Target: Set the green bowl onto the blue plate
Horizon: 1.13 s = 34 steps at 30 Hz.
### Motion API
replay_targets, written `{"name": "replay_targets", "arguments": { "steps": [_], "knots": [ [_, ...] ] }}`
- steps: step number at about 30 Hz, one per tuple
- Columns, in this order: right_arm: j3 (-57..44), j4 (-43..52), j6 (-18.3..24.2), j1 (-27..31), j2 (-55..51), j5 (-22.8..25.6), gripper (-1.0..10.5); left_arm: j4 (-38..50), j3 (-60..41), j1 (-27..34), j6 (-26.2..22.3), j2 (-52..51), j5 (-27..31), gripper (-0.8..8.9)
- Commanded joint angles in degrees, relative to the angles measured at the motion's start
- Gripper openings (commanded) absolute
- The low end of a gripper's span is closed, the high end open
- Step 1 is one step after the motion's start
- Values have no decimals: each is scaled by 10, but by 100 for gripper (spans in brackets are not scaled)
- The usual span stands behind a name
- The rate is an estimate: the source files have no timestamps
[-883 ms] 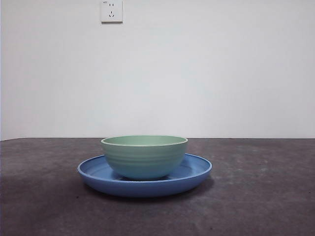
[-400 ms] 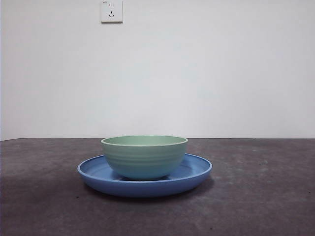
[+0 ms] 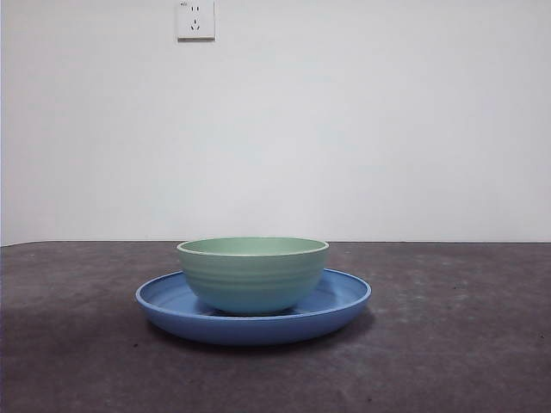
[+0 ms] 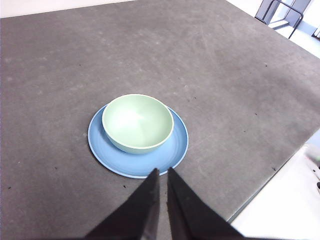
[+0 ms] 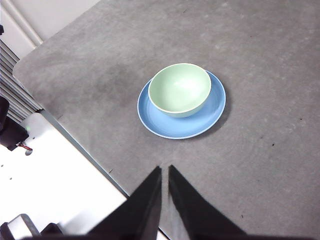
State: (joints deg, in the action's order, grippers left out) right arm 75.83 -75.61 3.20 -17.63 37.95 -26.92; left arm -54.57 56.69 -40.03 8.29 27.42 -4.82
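The green bowl (image 3: 252, 274) stands upright on the blue plate (image 3: 340, 303), a little off the plate's middle. Both also show in the left wrist view, bowl (image 4: 137, 122) on plate (image 4: 176, 150), and in the right wrist view, bowl (image 5: 180, 89) on plate (image 5: 210, 115). My left gripper (image 4: 162, 172) is shut and empty, held high above the table, apart from the plate. My right gripper (image 5: 165, 170) is shut and empty, high above the table's edge, well away from the plate. Neither arm shows in the front view.
The dark grey table (image 3: 448, 344) spreads around the plate. A white wall with a socket (image 3: 195, 19) is behind. The table's edge and a white base (image 5: 50, 180) show in the right wrist view; a metal frame (image 4: 280, 12) stands past the table's far corner.
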Motion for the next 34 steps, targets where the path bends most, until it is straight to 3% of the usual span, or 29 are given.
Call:
{"name": "replay_targets", "arguments": {
  "steps": [1, 11, 15, 20, 25, 34],
  "knots": [
    [10, 6, 5, -2, 1, -1, 20, 5, 7, -3, 0, 4, -1, 24],
    [10, 6, 5, -2, 1, -1, 20, 3, 7, 21, 0, 2, -1, 24],
    [10, 6, 5, -2, 1, -1, 20, 4, 3, 103, -21, 2, -1, 24],
    [10, 6, 5, -2, 1, -1, 20, 12, -48, 257, -105, -14, 0, 24],
    [10, 6, 5, -2, 1, -1, 20, 140, -160, 351, -119, -70, 0, 24],
    [10, 6, 5, -2, 1, -1, 20, 396, -389, 377, -113, -162, 0, 24]
  ]
}}
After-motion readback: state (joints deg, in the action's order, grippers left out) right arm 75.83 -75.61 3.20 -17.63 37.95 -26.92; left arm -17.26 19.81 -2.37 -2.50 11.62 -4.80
